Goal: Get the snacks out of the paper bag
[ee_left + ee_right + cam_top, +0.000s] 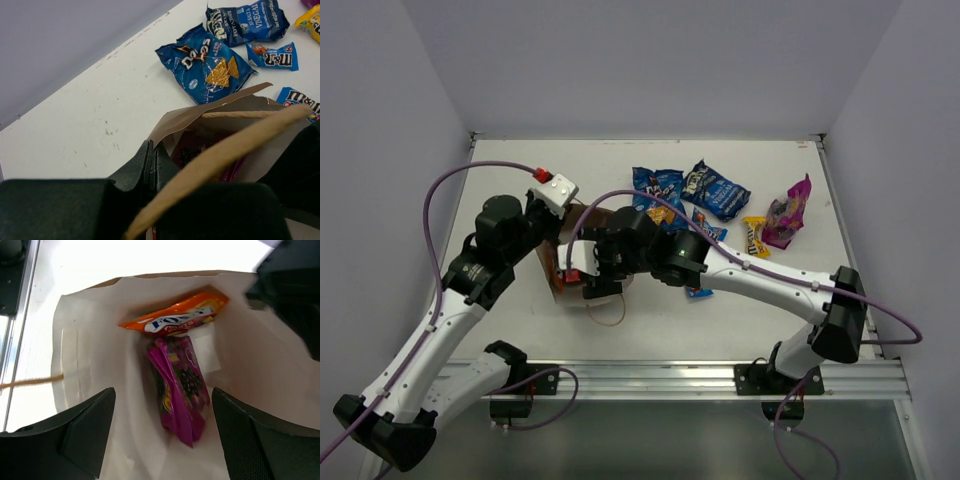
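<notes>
Top view: the brown kraft paper bag [555,275] sits between both arms, shiny blue chip packets [718,188] beyond it. Left wrist: the left gripper [151,152] is clamped on the bag's rim; right wrist: the right gripper [162,410] gapes wide before an orange-red packet [175,317] and a magenta packet [182,385] inside the bag.

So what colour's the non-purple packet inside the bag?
The packet is orange; clearest in the right wrist view.

Yellow packet [309,21] partly off-frame
</notes>
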Action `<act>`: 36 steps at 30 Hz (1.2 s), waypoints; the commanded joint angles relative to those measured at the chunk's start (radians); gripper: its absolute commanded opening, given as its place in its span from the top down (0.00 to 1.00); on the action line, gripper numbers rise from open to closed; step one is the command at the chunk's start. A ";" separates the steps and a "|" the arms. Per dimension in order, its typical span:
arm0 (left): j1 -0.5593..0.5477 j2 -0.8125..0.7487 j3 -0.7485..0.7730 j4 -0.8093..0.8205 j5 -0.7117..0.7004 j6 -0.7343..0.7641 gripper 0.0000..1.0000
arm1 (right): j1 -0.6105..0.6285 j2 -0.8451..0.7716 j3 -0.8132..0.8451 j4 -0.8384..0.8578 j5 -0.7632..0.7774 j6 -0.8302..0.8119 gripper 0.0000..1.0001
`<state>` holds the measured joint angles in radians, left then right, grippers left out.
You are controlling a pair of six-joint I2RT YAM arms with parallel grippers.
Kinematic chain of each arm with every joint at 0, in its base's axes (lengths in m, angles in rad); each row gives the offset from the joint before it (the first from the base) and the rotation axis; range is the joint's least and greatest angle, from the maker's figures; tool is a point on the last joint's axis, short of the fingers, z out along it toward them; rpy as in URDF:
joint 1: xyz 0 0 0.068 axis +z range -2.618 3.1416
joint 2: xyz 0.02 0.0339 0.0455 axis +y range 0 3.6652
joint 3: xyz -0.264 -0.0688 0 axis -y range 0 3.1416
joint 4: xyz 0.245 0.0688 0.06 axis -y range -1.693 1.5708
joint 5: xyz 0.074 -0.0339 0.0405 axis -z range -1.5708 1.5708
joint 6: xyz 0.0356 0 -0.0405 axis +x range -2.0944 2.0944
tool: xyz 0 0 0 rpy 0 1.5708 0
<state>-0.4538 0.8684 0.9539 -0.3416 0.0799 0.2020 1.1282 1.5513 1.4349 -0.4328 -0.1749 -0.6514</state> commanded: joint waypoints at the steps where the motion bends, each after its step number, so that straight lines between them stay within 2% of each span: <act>1: -0.002 -0.028 0.040 0.036 0.079 -0.001 1.00 | 0.005 0.064 0.053 -0.003 0.035 -0.065 0.20; 11: -0.002 -0.011 0.043 0.004 0.121 -0.013 1.00 | 0.007 0.188 0.015 0.029 0.118 -0.085 0.19; 20: -0.002 -0.016 0.048 -0.005 0.147 -0.012 1.00 | 0.001 0.257 -0.076 0.218 0.239 -0.119 0.21; 22: -0.002 -0.019 0.051 -0.010 0.146 -0.012 1.00 | -0.005 0.277 -0.073 0.232 0.242 -0.119 0.26; 25: -0.002 -0.023 0.052 -0.014 0.136 -0.007 1.00 | -0.007 0.273 -0.080 0.250 0.232 -0.114 0.41; 27: -0.002 -0.023 0.049 -0.017 0.133 -0.007 1.00 | -0.007 0.256 -0.090 0.256 0.227 -0.103 0.57; 28: -0.002 -0.023 0.048 -0.017 0.127 -0.007 1.00 | -0.007 0.225 -0.094 0.258 0.224 -0.099 0.79; 31: -0.002 -0.019 0.040 -0.011 0.116 -0.007 1.00 | -0.005 0.150 -0.105 0.250 0.212 -0.085 1.00; 36: -0.002 -0.006 0.032 -0.004 0.089 -0.010 1.00 | 0.004 -0.002 -0.125 0.226 0.181 -0.067 1.00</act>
<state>-0.4541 0.8604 0.9585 -0.3756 0.1787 0.2008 1.1255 1.7180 1.2972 -0.2523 0.0292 -0.7364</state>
